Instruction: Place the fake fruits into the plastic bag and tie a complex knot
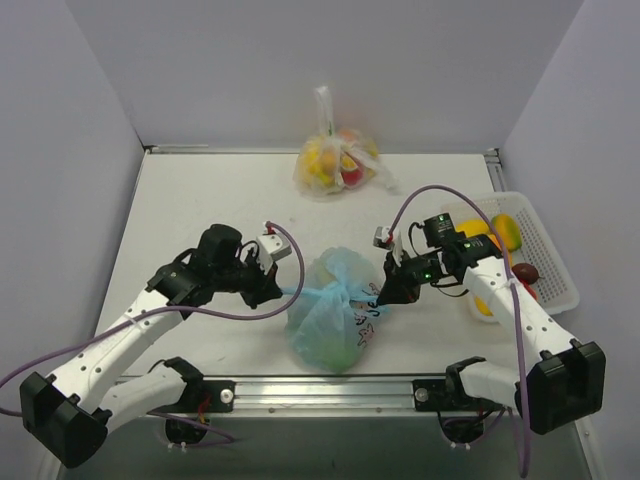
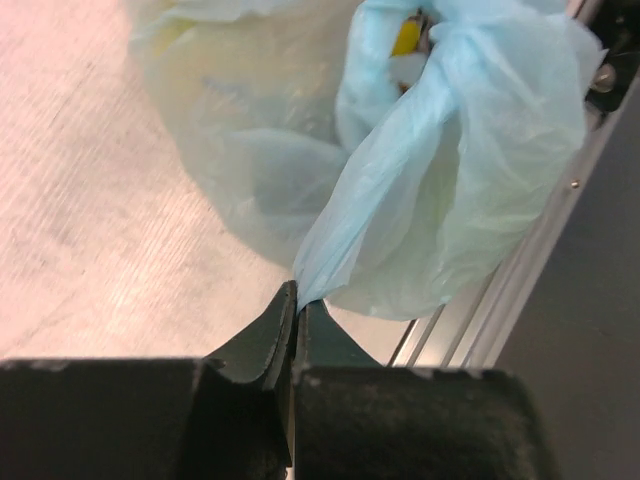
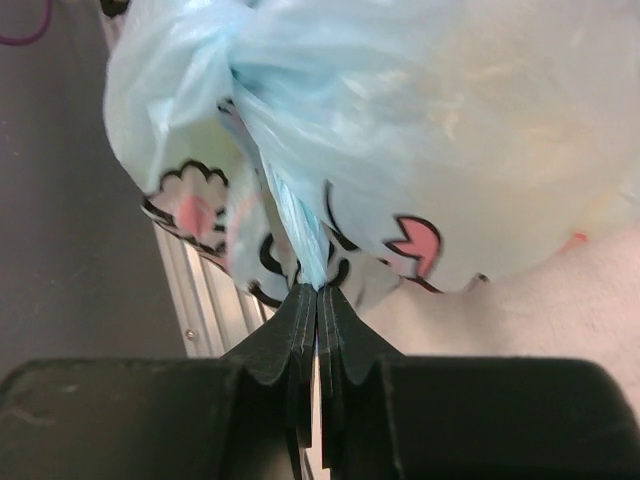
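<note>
Left pincer (image 2: 297,303) is clamped shut on one stretched strip of the plastic bag (image 1: 325,330), right pincer (image 3: 316,292) on the other. Fake fruits (image 2: 405,38) are glimpsed inside it.

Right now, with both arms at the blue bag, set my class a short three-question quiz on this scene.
1. True or false: the left end effector is shut on a strip of the thin light-blue plastic bag.
2. The clear colourless bag of fake fruits lies: A on the blue bag; B farther from the arms than it; C nearer the arms.
3. What does the right end effector pinch?
Key: 1 true; 2 B; 3 a twisted strip of the blue bag.
</note>
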You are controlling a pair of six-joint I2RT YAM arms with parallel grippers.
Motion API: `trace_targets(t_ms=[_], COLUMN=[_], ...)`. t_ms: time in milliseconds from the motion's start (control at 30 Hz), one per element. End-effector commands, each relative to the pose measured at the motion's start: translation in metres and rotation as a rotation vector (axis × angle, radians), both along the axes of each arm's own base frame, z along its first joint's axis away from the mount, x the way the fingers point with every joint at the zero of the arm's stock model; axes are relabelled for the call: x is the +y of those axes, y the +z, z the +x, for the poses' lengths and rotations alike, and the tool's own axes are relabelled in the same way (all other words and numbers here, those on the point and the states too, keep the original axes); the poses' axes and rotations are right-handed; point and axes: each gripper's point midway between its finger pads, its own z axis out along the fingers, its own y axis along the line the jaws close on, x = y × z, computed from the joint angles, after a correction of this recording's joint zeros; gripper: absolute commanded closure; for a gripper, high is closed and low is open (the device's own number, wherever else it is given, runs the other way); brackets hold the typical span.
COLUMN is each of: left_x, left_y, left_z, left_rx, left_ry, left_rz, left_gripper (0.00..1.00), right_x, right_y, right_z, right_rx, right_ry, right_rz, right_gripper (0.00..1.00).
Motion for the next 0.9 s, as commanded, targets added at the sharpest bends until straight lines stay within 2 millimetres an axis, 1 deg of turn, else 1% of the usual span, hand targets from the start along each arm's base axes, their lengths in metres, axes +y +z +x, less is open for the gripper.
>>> trace_targets(t_ms=[0, 133, 167, 233, 300, 333, 367, 400, 433, 467, 500, 533, 567, 600, 633, 667, 700, 733, 767, 833, 867], left_x=[0.040, 0.057, 0.061, 0.062, 0.059, 0.055, 0.051, 0.039, 0.035, 0.030, 0.023, 0.019, 0.017, 0.013, 0.011, 0.009, 0.007, 0.003, 0.002, -0.001, -0.004], left_y=[-0.017, -0.027, -0.028, -0.034, -0.038, -0.043, -0.038, -0.033, -0.029, -0.022, -0.015, -0.013, -0.011, -0.007, -0.006, -0.004, -0.001, 0.000, 0.002, 0.003, 0.004], left_z=[0.013, 0.027, 0.030, 0.032, 0.032, 0.030, 0.027, 0.017, 0.015, 0.016, 0.011, 0.009, 0.008, 0.005, 0.002, 0.001, 0.000, -0.004, -0.004, -0.003, -0.004], left_rx=[-0.041, -0.075, -0.061, -0.039, -0.023, 0.003, 0.003, 0.036, 0.040, 0.028, 0.028, 0.017, 0.004, -0.004, -0.014, -0.030, -0.044, -0.053, -0.076, -0.110, -0.132], left_ry=[0.122, 0.171, 0.186, 0.184, 0.161, 0.131, 0.080, 0.012, -0.006, -0.018, -0.060, -0.082, -0.102, -0.130, -0.154, -0.173, -0.189, -0.215, -0.236, -0.258, -0.281], left_rz=[0.144, 0.249, 0.245, 0.260, 0.265, 0.267, 0.262, 0.211, 0.195, 0.174, 0.135, 0.127, 0.127, 0.113, 0.112, 0.111, 0.105, 0.099, 0.101, 0.116, 0.125], left_gripper=[1.00, 1.00, 1.00, 1.00, 1.00, 1.00, 1.00, 1.00, 1.00, 1.00, 1.00, 0.95, 0.83, 0.76, 0.70, 0.63, 0.51, 0.48, 0.44, 0.28, 0.27], right_x=[-0.038, -0.051, -0.054, -0.056, -0.058, -0.059, -0.056, -0.055, -0.053, -0.049, -0.048, -0.045, -0.044, -0.041, -0.039, -0.039, -0.039, -0.038, -0.037, -0.037, -0.036], right_y=[-0.036, -0.045, -0.046, -0.046, -0.046, -0.045, -0.040, -0.036, -0.034, -0.030, -0.027, -0.026, -0.025, -0.023, -0.023, -0.023, -0.025, -0.026, -0.026, -0.029, -0.031], right_z=[-0.010, -0.012, -0.012, -0.010, -0.011, -0.011, -0.011, -0.020, -0.023, -0.021, -0.029, -0.033, -0.034, -0.034, -0.036, -0.037, -0.036, -0.037, -0.038, -0.038, -0.040], right_rx=[0.040, 0.053, 0.056, 0.054, 0.059, 0.064, 0.067, 0.105, 0.120, 0.133, 0.172, 0.185, 0.194, 0.190, 0.184, 0.181, 0.173, 0.173, 0.178, 0.178, 0.186], right_ry=[-0.012, -0.014, -0.018, -0.021, -0.019, -0.015, -0.003, 0.016, 0.029, 0.037, 0.057, 0.080, 0.089, 0.091, 0.101, 0.103, 0.103, 0.111, 0.108, 0.109, 0.117], right_rz=[-0.188, -0.224, -0.231, -0.239, -0.256, -0.260, -0.247, -0.239, -0.232, -0.226, -0.234, -0.238, -0.242, -0.235, -0.237, -0.243, -0.261, -0.270, -0.275, -0.295, -0.301], right_gripper=[1.00, 1.00, 1.00, 1.00, 1.00, 1.00, 1.00, 1.00, 1.00, 1.00, 0.90, 0.74, 0.55, 0.48, 0.33, 0.27, 0.26, 0.24, 0.14, 0.12, 0.12])
